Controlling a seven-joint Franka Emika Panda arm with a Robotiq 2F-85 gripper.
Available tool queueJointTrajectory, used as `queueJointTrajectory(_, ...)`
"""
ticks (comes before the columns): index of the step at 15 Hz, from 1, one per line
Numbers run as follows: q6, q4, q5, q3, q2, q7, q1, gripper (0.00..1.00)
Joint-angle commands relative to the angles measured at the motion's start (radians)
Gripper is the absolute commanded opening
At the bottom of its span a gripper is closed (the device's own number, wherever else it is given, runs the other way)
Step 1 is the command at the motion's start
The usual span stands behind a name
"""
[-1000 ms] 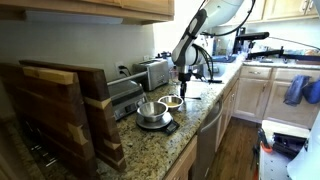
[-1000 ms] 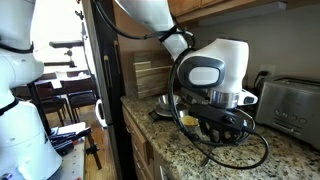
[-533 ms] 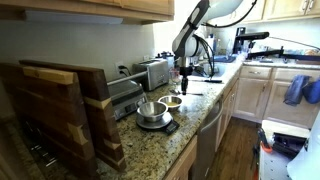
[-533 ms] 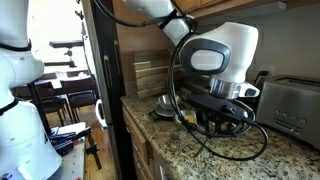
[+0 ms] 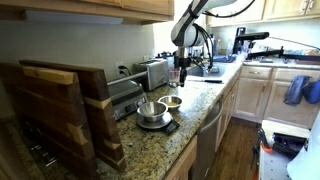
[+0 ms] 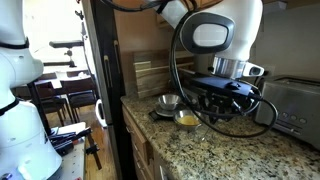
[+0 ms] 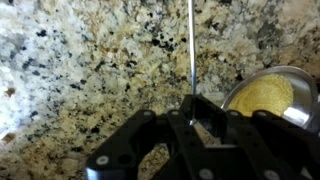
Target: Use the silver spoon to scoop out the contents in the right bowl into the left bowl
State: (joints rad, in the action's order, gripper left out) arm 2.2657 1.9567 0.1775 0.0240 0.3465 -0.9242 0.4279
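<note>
Speckled granite surface (image 7: 80, 60) runs along the wall, with stacked wooden cutting boards (image 5: 60, 105) at one end and a toaster (image 5: 153, 72) further along. My hand (image 7: 192, 108) hangs raised above the surface, closed on the silver spoon (image 7: 192, 50). I have the thin handle pinched between the fingers. The shaft runs straight out over bare granite and off the top edge of the wrist view, so I cannot see the spoon's bowl end. The left bowl (image 5: 149, 109), shiny steel, sits on a dark flat base (image 5: 158, 124). The right bowl (image 7: 232, 92) stands just beside it on the surface, off to one side of the spoon and apart from it. The contents (image 7: 264, 95), yellowish-tan, lie inside the right bowl.
</note>
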Motion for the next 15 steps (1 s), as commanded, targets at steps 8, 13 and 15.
queueJointTrajectory(8, 0.060, 0.009, 0.025, 0.069, 0.024, 0.025, -0.044, 0.08)
queueJointTrajectory(13, 0.122, -0.004, 0.101, 0.057, 0.091, 0.036, -0.014, 0.08)
queueJointTrajectory(15, 0.137, -0.006, 0.128, 0.052, 0.110, 0.041, -0.006, 0.08)
